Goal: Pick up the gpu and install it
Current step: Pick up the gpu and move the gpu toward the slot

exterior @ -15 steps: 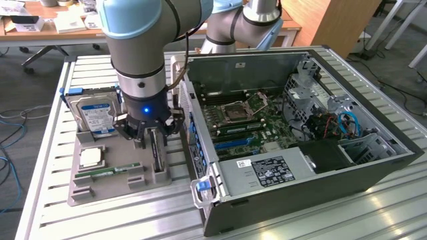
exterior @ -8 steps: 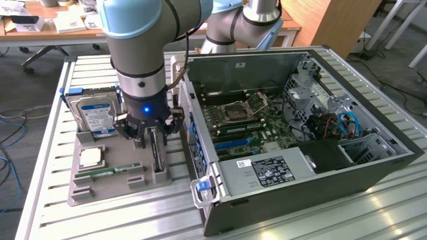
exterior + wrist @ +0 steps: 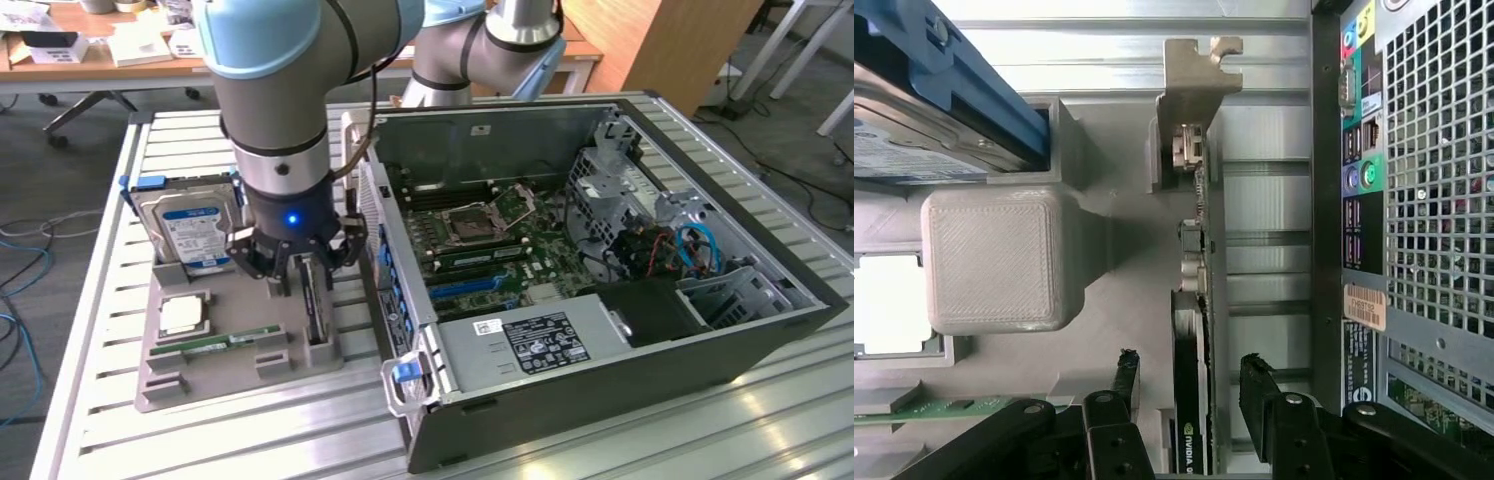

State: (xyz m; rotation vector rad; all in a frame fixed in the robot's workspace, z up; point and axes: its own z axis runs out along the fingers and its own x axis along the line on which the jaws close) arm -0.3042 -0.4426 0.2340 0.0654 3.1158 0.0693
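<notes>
I am holding my fingers (image 3: 278, 275) (image 3: 1254, 385) spread wide apart, one on each side of the thin flat black gpu (image 3: 318, 320) (image 3: 1192, 330) with the silver end bracket. In the wrist view there is a little gap showing between each finger and the card, so I am not pinching it.

The gpu is standing up on its long edge in a slot of the flat grey plastic holder (image 3: 254, 325) (image 3: 994, 260). The holder is lying on the silver slatted metal table (image 3: 160, 440) (image 3: 1134, 50).

In the exterior view, the gpu is sitting at about 9 o'clock from the big open black computer case (image 3: 747, 345) (image 3: 1414, 180), just beside its back wall. My arm is reaching down over the holder from 12 o'clock.

Other things are sitting in the holder too. The silver hard drive with the blue and white label (image 3: 187, 230) (image 3: 914, 150) is standing at about 10 o'clock from the gpu. The square silver chip (image 3: 183, 313) is lying at 9 o'clock from the gpu. The slim green memory stick (image 3: 214, 344) (image 3: 934, 410) is lying at about 8 o'clock from it.
</notes>
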